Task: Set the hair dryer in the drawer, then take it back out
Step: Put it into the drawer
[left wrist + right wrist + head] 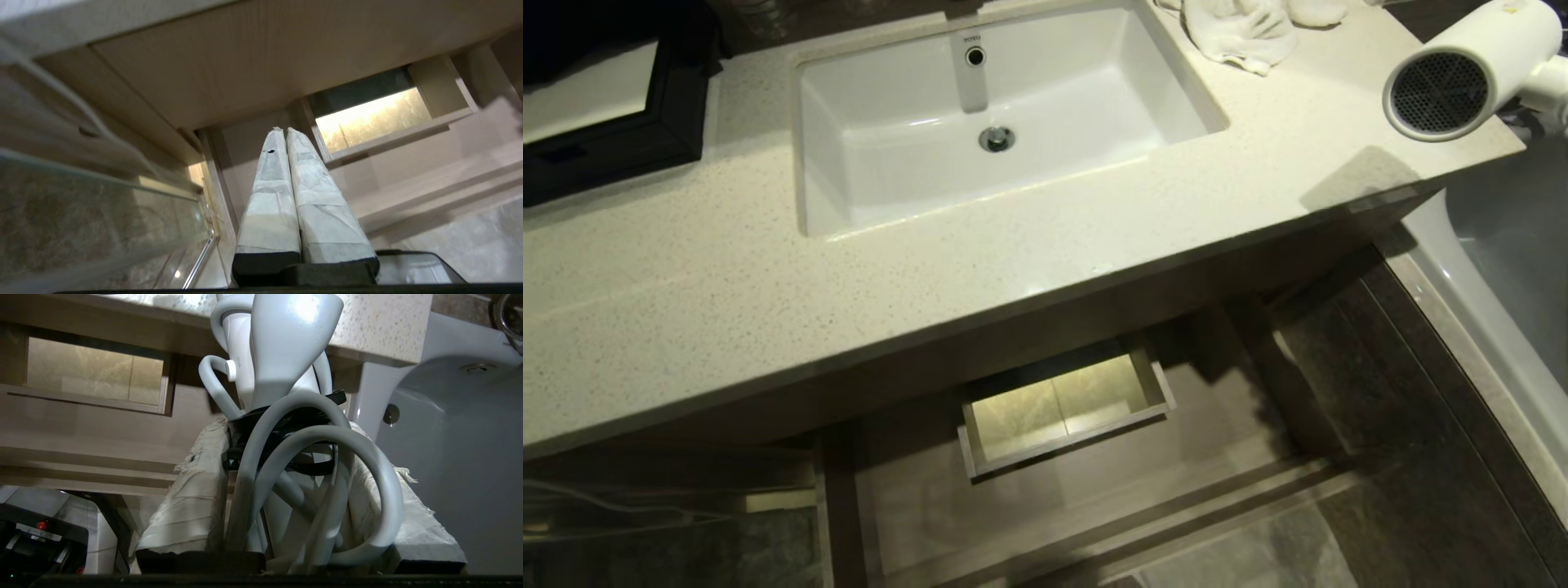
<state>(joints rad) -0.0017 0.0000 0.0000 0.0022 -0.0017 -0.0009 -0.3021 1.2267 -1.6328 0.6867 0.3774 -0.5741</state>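
Observation:
The white hair dryer (1462,77) hangs in the air over the right end of the countertop (686,294), its round grey grille facing me. In the right wrist view my right gripper (286,424) is shut on the hair dryer (286,343) at its handle, and loops of pale grey cord (380,465) bunch between the taped fingers (192,498). Below the counter the drawer (1094,490) stands pulled out with nothing in it, showing the rectangular cutout (1062,408) in its base. My left gripper (284,130) is parked low beside the drawer (408,171), fingers pressed together on nothing.
A white sink (1176,106) is set in the countertop. A white towel (1241,33) lies by its back right corner, and a black framed box (613,122) stands at the far left. A white bathtub (1503,269) borders the vanity on the right, above dark floor tiles (1380,490).

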